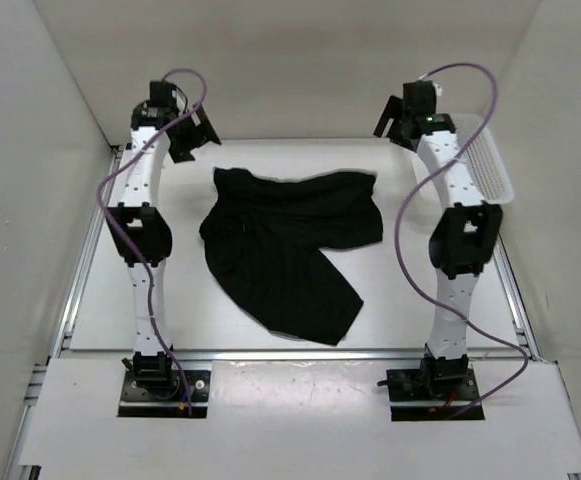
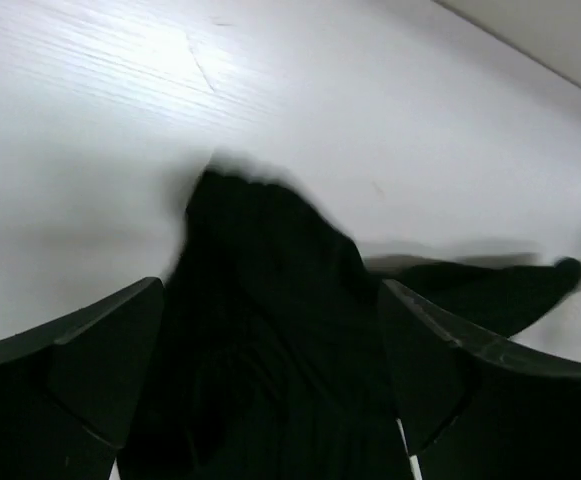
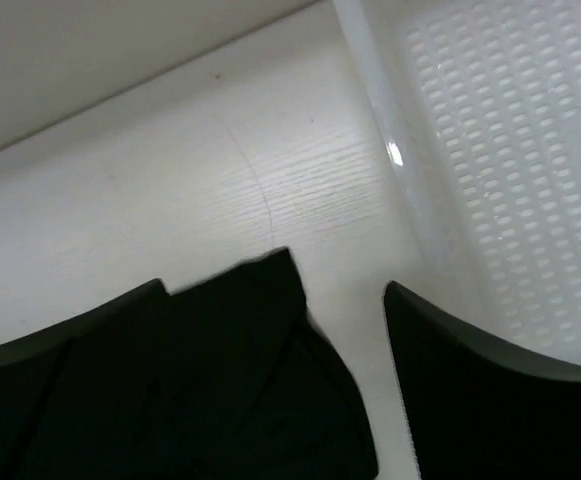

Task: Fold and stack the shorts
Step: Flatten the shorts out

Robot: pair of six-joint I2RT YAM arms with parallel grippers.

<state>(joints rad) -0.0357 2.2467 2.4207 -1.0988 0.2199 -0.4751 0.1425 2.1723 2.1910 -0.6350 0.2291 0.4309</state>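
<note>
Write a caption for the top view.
Crumpled black shorts lie on the table between the left arm and right arm; white basket at right.

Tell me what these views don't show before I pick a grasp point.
Top view: the shorts are uniformly black, so waistband, leg openings and layer overlaps cannot be told apart.
Left wrist: cloth between the fingers of the left gripper is blurred and cut off by the bottom edge.
Right wrist: only one corner of cloth shows past the right gripper; the basket runs off the right edge.
</note>
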